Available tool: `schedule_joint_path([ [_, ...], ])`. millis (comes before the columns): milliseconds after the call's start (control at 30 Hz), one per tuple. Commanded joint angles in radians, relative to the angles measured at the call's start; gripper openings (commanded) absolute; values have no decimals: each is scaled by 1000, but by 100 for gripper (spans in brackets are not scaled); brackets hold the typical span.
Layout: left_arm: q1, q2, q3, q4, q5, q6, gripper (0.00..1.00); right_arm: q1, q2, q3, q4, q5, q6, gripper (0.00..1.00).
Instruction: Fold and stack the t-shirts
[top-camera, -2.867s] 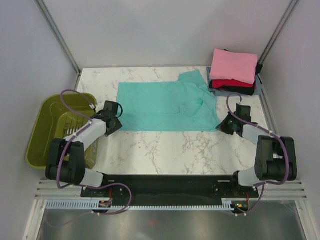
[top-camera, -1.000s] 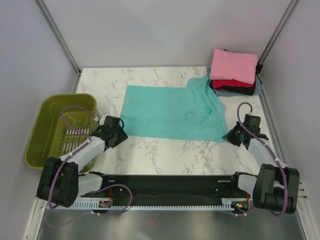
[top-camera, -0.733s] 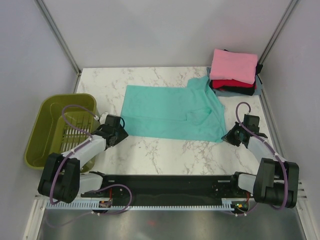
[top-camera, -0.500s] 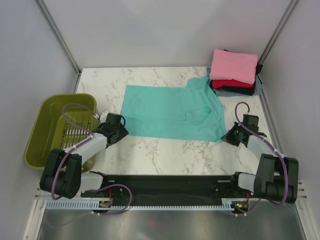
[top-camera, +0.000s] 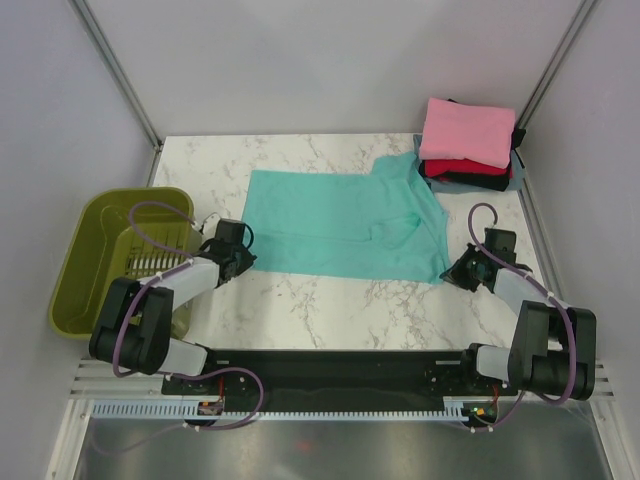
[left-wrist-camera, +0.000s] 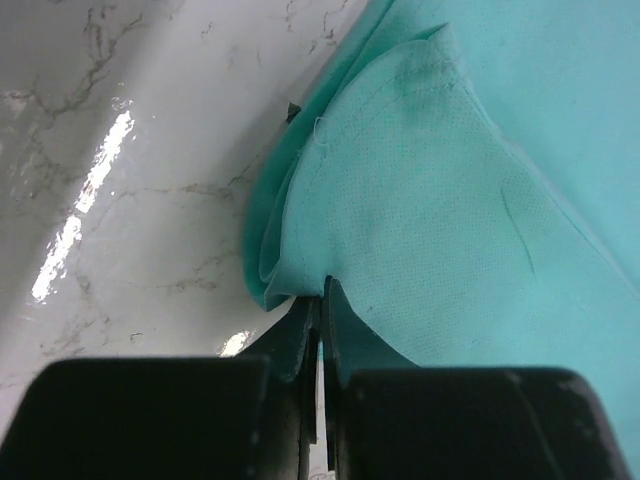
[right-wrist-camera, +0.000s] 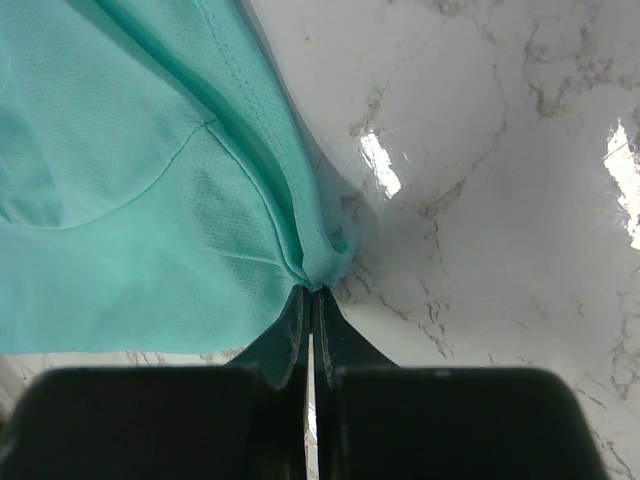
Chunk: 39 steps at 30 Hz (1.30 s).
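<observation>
The left hand (top-camera: 243, 262) and right hand (top-camera: 451, 275) pinch teal t-shirt (top-camera: 340, 220) near-edge corners.

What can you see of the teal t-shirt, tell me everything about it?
The teal t-shirt is fine-mesh knit cloth, spread mostly flat on the marble table, creased near its right side, one sleeve pointing far right. Its near left corner, doubled over, is pinched in the shut left hand; its near right corner, hem stitching showing, is pinched in the shut right hand.
</observation>
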Motion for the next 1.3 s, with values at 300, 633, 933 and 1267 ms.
schedule_joint_path([
  [300,5,-328,-20,-210,112,75,2,-16,-148,52,-118,72,9,0],
  [633,6,-701,-46,-493,146,31,4,-16,-304,29,-234,6,83,0],
  [933,-3,-839,-45,-600,228,-40,8,-16,-488,42,-420,129,117,0],
  [1267,-11,-847,-42,-625,345,-64,32,-16,-732,30,-627,170,172,10],
])
